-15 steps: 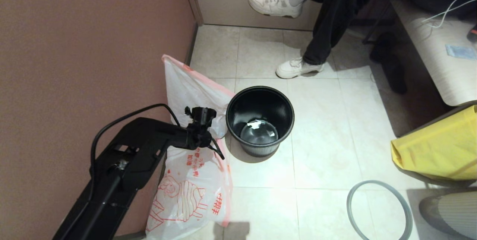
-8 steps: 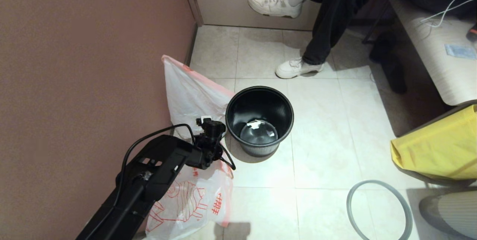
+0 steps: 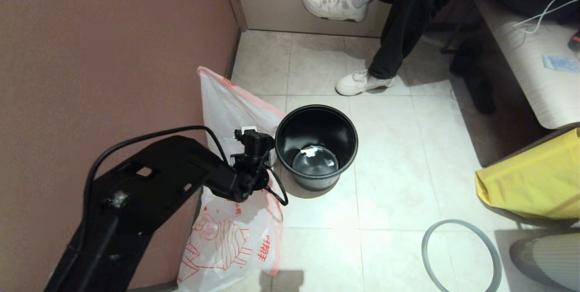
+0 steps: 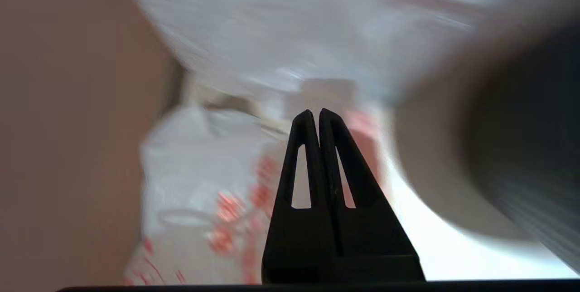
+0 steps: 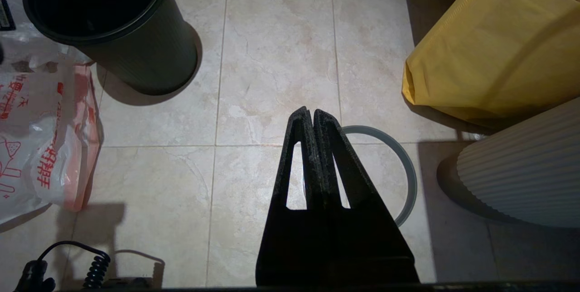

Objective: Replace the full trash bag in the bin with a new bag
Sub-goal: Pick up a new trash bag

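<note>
The bin [image 3: 316, 147] stands unlined on the tiles, also in the right wrist view [image 5: 136, 56]. Left of it the new bag [image 3: 226, 242], white with a red cartoon and pink edges, lies limp on the floor [image 5: 41, 147]. Behind that, a white pink-edged bag [image 3: 231, 110] leans on the wall; it looks like the full trash bag, though no contents show. My left wrist [image 3: 251, 156] hangs between bin and bags, and the left gripper [image 4: 315, 114] is shut and empty above the printed bag. The right gripper [image 5: 312, 111], shut and empty, hovers over the grey ring rim [image 5: 403, 165].
The brown wall [image 3: 113, 56] hems in the left side. A seated person's legs and white shoe [image 3: 362, 82] are beyond the bin. A large yellow bag [image 3: 534, 183] and a white ribbed object [image 3: 548, 255] sit right. The ring rim [image 3: 457, 222] lies on open tiles.
My left arm dipped toward the printed bag beside the bin, then lifted back with its elbow higher. The gripper stayed shut. Bin, bags and ring have not moved.
</note>
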